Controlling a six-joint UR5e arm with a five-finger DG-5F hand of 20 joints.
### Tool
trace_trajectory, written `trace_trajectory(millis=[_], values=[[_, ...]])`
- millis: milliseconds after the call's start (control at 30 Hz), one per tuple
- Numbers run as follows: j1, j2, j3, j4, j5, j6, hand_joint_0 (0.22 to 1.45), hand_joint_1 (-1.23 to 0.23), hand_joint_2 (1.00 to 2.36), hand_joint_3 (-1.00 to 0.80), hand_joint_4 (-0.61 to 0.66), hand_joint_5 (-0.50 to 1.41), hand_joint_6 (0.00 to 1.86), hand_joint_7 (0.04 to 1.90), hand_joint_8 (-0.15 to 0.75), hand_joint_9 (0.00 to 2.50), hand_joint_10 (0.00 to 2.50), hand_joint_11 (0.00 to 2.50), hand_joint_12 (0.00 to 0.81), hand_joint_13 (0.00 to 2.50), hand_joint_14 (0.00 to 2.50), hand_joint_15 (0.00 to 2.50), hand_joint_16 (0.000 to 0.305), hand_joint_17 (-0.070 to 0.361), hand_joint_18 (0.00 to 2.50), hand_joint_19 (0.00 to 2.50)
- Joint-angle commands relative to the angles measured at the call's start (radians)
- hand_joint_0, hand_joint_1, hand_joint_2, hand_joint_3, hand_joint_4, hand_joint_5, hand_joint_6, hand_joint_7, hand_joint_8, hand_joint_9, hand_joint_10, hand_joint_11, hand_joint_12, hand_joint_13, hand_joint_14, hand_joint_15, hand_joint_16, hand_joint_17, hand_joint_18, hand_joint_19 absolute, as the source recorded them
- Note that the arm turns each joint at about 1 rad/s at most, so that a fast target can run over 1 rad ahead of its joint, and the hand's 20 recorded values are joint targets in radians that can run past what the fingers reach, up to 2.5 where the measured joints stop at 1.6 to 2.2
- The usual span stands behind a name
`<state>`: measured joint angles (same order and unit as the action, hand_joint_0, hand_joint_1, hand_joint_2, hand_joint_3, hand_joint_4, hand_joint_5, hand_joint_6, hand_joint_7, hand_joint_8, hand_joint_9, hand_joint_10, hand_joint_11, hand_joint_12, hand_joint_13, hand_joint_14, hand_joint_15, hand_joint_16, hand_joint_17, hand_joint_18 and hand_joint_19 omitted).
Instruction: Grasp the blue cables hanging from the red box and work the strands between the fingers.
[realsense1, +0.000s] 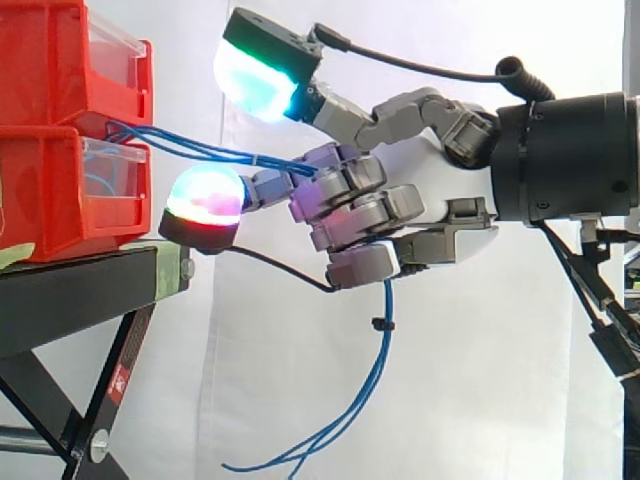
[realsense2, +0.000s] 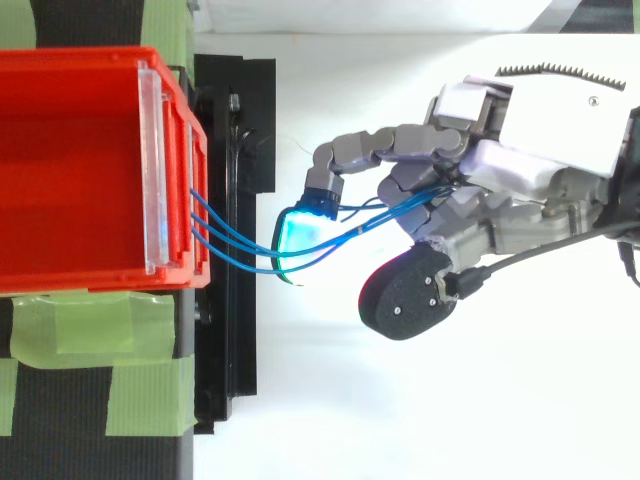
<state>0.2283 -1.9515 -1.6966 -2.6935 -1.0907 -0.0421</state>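
**Blue strands caught in curled fingers beside the bins**

Two stacked red plastic bins (realsense1: 60, 130) sit on a black metal stand (realsense1: 75, 290) patched with green tape (realsense2: 85, 330). Thin blue cables (realsense2: 235, 245) leave the bins' front, run rightwards across the gap and pass into the grey-and-white robot hand (realsense1: 365, 210). Its fingers are curled round the strands, gripping them. One fingertip (realsense1: 205, 200) glows red close to the lower bin. Below the hand the loose cable ends hang down.

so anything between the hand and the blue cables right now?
Nothing visible. The blue cables run from the red bin straight into the hand, whose curled fingers already hold them; the loose ends hang below it.
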Motion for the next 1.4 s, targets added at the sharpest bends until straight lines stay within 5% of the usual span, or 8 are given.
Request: trace_trajectory(millis=[0, 333, 1367], values=[[0.000, 0.002, 0.000, 0.000, 0.002, -0.002, 0.81, -0.66, 1.00, -0.95, 0.21, 0.21, 0.30, 1.16, 0.336, 0.91, 2.50, 2.00, 0.449, 1.22, 2.50, 1.34, 0.056, 0.127, 1.44, 1.19], [-0.001, 0.002, 0.000, 0.000, 0.035, 0.002, 0.81, -0.65, 1.00, -0.97, 0.21, 0.25, 0.30, 1.17, 0.338, 0.91, 2.50, 1.98, 0.443, 1.21, 2.50, 1.32, 0.056, 0.125, 1.44, 1.21], [-0.006, 0.003, 0.040, -0.011, 0.045, -0.001, 0.82, -0.65, 1.00, -0.97, 0.14, 0.49, 0.20, 1.31, 0.320, 0.94, 2.50, 1.95, 0.425, 1.20, 2.50, 1.32, 0.052, 0.117, 1.45, 1.28]])
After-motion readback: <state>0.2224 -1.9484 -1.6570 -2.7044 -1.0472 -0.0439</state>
